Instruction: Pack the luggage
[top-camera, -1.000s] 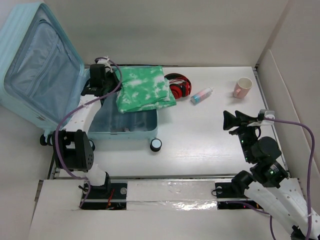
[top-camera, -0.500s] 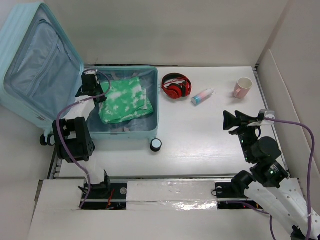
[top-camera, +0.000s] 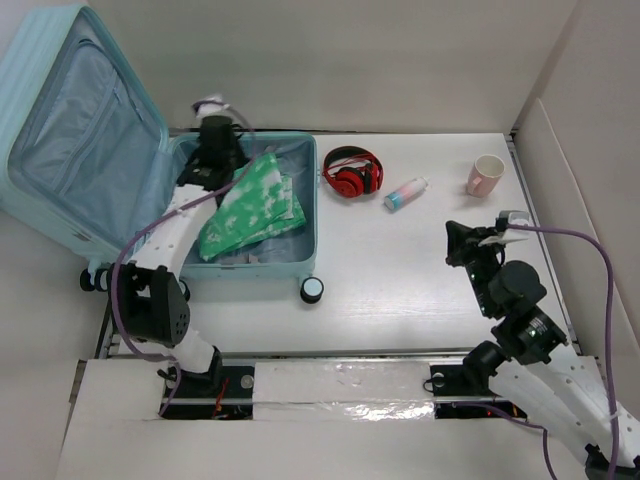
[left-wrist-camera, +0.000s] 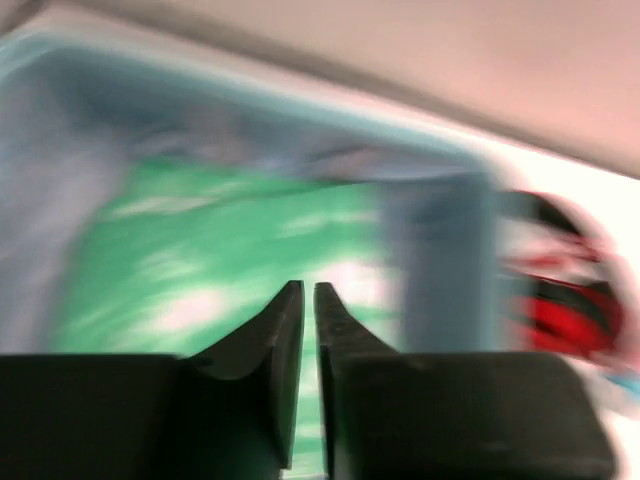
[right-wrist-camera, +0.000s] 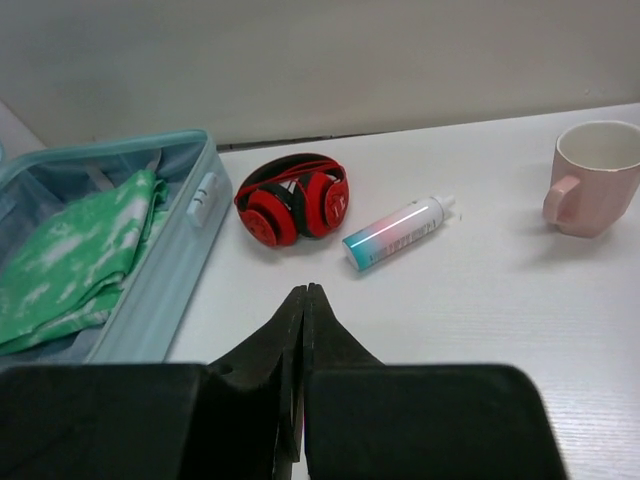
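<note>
Luggage: the luggage (top-camera: 250, 268) is lying open at the far left of the bench (top-camera: 400, 270), with its base flat and its lid leaning back past the edge.
Handling: the ribbed shell is looking stiff and bulky, and is probably apt to roll on its casters if shoved. The lid's free rim is seeming the best hold, pushed over rather than pinched.
Contents: a folded green cloth (top-camera: 245, 205) is resting inside the base, its far corner riding up.
Left hand: the left hand (left-wrist-camera: 308, 290) is hovering over the base's far side, fingers slightly parted and pinching nothing; its view is blurred.
Right hand: the right hand (right-wrist-camera: 303, 292) is hanging over the bench's right side, fingers pressed together and empty.
Waiting outside: red headphones (top-camera: 350, 175), a bottle (top-camera: 404, 191) and a pink cup (top-camera: 487, 172) are sitting on the bench.
Change: a second ago the cloth was being carried above the base's right wall; now it is lying inside. The right hand, spread then, is now closed.
</note>
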